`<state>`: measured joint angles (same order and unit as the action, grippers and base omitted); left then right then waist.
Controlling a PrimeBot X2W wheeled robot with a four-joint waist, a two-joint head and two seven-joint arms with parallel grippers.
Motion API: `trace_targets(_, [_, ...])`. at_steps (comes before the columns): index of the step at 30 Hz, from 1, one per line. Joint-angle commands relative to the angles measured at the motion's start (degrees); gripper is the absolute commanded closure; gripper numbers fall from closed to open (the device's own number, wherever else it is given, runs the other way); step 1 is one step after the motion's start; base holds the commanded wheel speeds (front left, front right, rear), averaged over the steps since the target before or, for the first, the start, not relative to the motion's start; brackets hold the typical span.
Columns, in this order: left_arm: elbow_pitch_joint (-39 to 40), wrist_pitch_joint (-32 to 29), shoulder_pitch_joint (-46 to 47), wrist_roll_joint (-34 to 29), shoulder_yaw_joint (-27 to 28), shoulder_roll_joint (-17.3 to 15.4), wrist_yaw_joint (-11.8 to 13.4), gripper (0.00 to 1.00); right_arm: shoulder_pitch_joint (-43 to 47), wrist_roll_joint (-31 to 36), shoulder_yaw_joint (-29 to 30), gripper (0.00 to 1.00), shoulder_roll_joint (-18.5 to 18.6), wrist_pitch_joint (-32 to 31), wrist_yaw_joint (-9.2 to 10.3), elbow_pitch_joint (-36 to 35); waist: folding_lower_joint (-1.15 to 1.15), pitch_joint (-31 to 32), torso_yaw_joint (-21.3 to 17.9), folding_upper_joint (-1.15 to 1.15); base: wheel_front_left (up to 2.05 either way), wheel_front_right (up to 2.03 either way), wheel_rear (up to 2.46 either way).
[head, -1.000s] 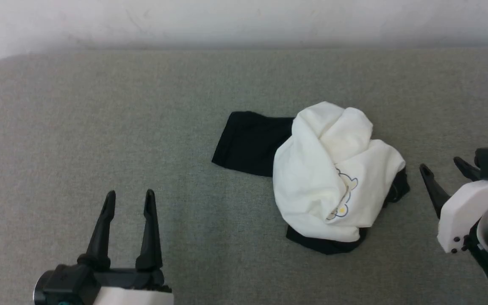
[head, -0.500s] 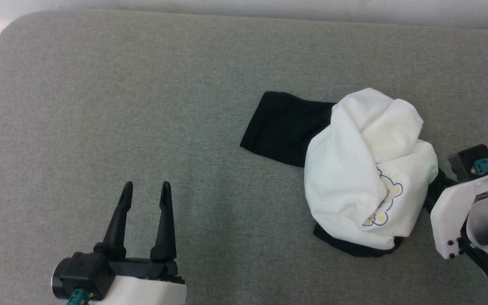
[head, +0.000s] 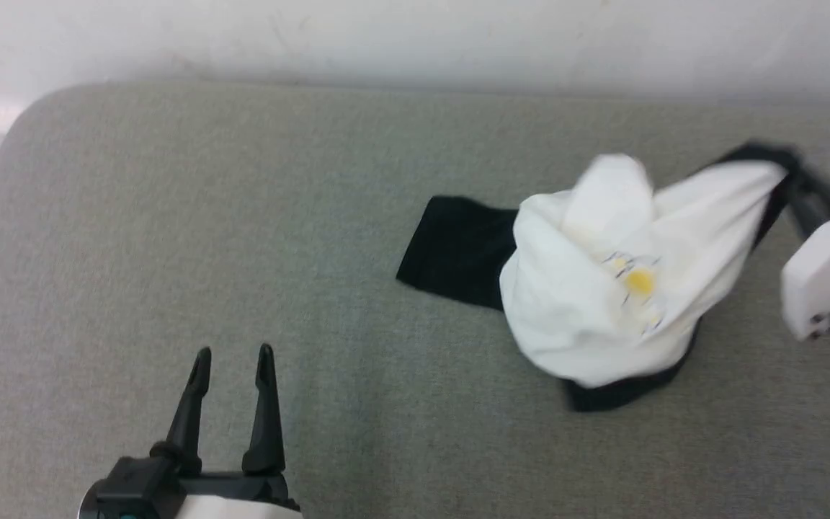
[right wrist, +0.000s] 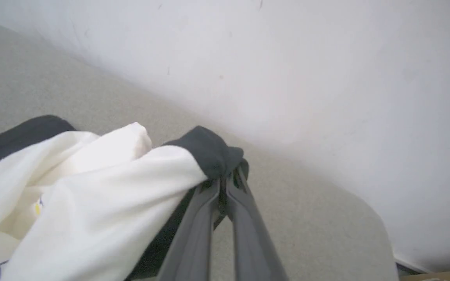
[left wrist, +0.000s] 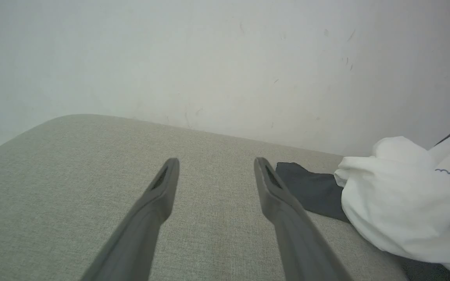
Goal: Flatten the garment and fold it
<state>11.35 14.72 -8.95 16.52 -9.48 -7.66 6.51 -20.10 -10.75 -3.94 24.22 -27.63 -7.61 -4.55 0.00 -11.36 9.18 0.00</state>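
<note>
Nearest the robot, lower left: the left gripper (head: 233,355) hangs well above the padded bench (head: 170,216), fingers spread and empty, pointing away. Farther right, the garment (head: 581,324) lies bunched, with one black sleeve (head: 458,249) flat on the bench. At its far right, the right gripper (right wrist: 228,173), fingers clenched on the black trim (right wrist: 209,150), holds a corner raised. A slow outward draw should unroll the heap without slipping.
</note>
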Motion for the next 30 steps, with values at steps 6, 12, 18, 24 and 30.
trace_targets(6, [0.5,0.3,-3.2,-0.7,0.6,0.1,-0.2,0.00,2.2,4.9,10.0,1.00,2.4,-0.5,0.12,-7.8,0.00,7.2,-5.7,0.00,0.00,0.00,0.00])
trace_targets(12, [0.8,0.1,-4.3,-0.7,0.3,-0.3,-0.2,0.00,21.7,6.8,23.5,1.00,-5.7,-0.3,0.12,-8.4,0.00,6.4,-5.4,0.00,0.00,0.00,0.00])
trace_targets(18, [1.1,-0.6,-4.1,-0.8,0.5,-1.0,-0.1,0.00,33.3,6.2,25.9,0.87,-13.8,1.3,0.12,-6.5,0.00,5.9,-5.3,0.00,0.00,0.00,0.00])
trace_targets(24, [1.4,-1.3,-3.4,-0.7,0.3,-1.2,0.1,0.00,32.2,7.2,23.9,0.00,-16.2,4.7,0.12,-4.3,0.00,6.2,-5.9,0.00,0.00,0.00,0.00])
trace_targets(30, [0.9,-1.2,-2.9,-0.4,-0.3,-0.7,0.1,0.00,25.1,6.2,18.9,0.00,-12.4,4.8,0.12,-8.7,0.00,6.4,-5.7,0.00,0.00,0.00,0.00])
